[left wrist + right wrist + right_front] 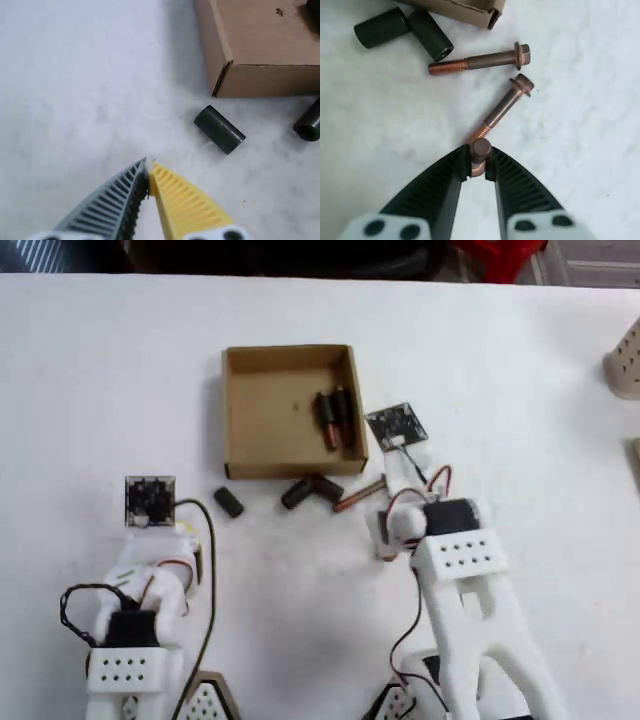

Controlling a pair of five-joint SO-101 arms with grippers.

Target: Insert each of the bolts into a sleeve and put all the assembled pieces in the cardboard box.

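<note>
Three bolts by the right arm: one bolt [481,149] is pinched between the fingers of the right gripper [478,162], while a second bolt [480,61] and a third bolt [502,106] lie on the table [520,370] just beyond. Two sleeves [380,27] touch beside a corner of the cardboard box [290,468]. A lone sleeve [220,130] lies near another corner. Dark pieces [333,418] rest inside the box by one wall. The left gripper [148,172] has its fingers pressed together, empty, near the lone sleeve.
</note>
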